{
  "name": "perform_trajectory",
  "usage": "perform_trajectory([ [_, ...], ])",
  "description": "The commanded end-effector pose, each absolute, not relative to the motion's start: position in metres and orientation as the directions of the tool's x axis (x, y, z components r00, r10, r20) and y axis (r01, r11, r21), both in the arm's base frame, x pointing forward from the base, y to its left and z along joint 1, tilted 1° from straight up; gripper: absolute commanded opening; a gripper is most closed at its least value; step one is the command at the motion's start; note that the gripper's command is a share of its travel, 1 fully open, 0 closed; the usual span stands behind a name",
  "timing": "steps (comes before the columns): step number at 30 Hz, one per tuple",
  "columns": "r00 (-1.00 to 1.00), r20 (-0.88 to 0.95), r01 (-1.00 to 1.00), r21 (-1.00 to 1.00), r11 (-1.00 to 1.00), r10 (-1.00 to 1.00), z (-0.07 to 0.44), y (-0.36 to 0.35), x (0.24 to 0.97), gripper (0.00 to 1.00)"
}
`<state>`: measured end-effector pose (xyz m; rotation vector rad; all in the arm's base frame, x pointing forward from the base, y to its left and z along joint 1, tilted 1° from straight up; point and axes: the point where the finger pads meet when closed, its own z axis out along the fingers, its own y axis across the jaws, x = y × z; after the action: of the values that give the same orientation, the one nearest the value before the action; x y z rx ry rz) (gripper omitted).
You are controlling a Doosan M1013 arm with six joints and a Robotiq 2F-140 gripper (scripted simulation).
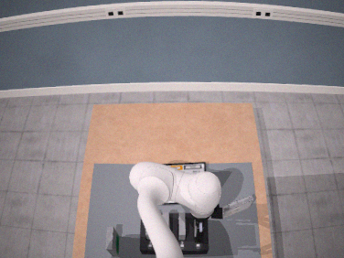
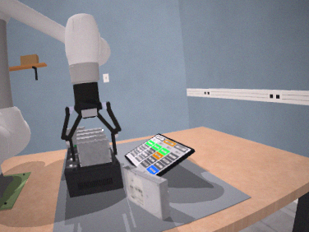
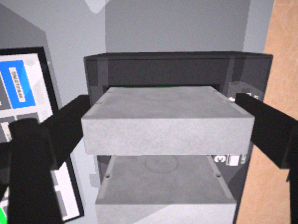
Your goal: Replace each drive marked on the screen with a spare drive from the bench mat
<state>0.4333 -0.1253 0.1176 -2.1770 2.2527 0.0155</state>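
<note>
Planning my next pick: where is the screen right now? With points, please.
In the exterior view, the screen (image 2: 159, 154) leans to the right of the black dock (image 2: 94, 181) (image 3: 175, 70), behind the standing drive (image 2: 147, 192).
</note>
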Motion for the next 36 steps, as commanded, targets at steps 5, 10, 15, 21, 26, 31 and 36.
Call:
perform_trajectory([
  [5,-0.034,-0.013,-0.999,0.0,0.034,-0.999,0.133,-0.126,0.434,0.89],
  [10,-0.034,-0.013,-0.999,0.0,0.034,-0.999,0.153,-0.126,0.434,0.89],
  [15,-0.034,-0.013,-0.999,0.0,0.034,-0.999,0.177,-0.126,0.434,0.89],
  [21,-0.034,-0.013,-0.999,0.0,0.034,-0.999,0.195,-0.127,0.434,0.89],
  [26,-0.034,-0.013,-0.999,0.0,0.034,-0.999,0.214,-0.127,0.434,0.89],
  [31,-0.034,-0.013,-0.999,0.0,0.034,-0.999,0.225,-0.127,0.434,0.89],
  [36,-0.034,-0.013,-0.999,0.0,0.034,-0.999,0.227,-0.127,0.434,0.89],
])
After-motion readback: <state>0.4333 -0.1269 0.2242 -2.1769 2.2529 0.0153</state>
